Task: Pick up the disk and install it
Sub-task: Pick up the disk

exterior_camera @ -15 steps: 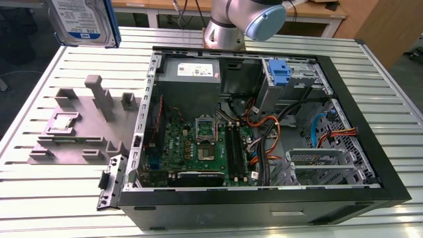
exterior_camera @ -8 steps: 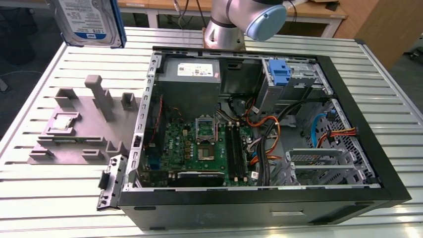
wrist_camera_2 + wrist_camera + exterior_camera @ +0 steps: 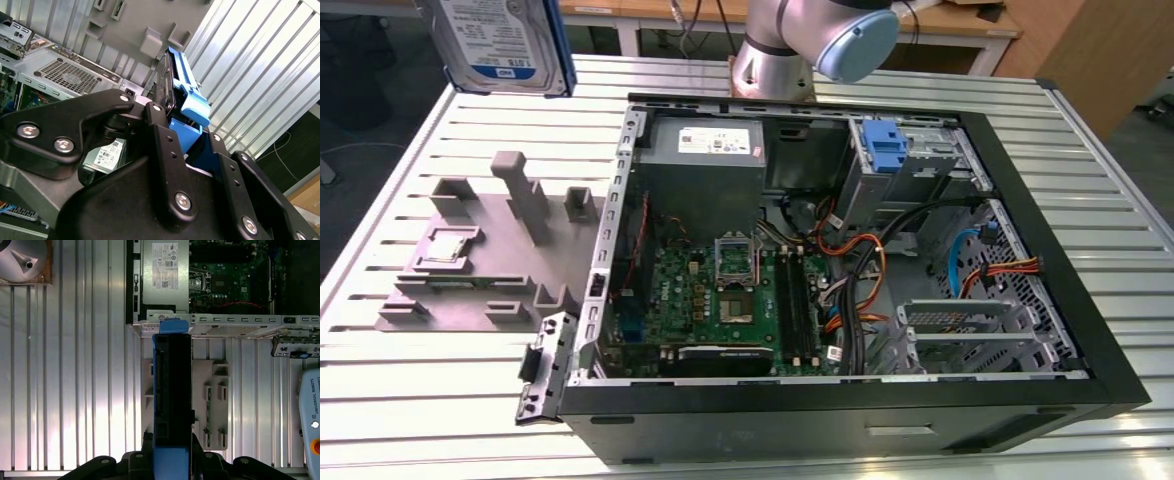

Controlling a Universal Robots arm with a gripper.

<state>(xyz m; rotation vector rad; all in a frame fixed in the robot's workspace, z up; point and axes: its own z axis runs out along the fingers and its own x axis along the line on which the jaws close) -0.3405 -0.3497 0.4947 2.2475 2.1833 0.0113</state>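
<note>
The disk [image 3: 500, 45], a silver-grey drive with a white-and-blue label and blue rails, hangs in the air over the table's far corner at the exterior view's left, beyond the grey holder. In the first wrist view I see the disk [image 3: 172, 390] edge-on, with my gripper [image 3: 172, 445] shut on its blue-railed end. The second wrist view shows the black finger links of my gripper [image 3: 175, 120] closed on either side of the disk [image 3: 180, 85]. The open computer case [image 3: 607, 240] lies on the slatted table, at the exterior view's right of the disk.
Inside the case are a grey power-supply box [image 3: 704, 140], the green motherboard [image 3: 734, 300] and an upright blue bracket [image 3: 887, 145] at the drive bay. A grey moulded holder [image 3: 494, 250] lies at the exterior view's left. The arm's base [image 3: 781, 50] stands behind the case. A pendant [image 3: 311, 415] lies nearby.
</note>
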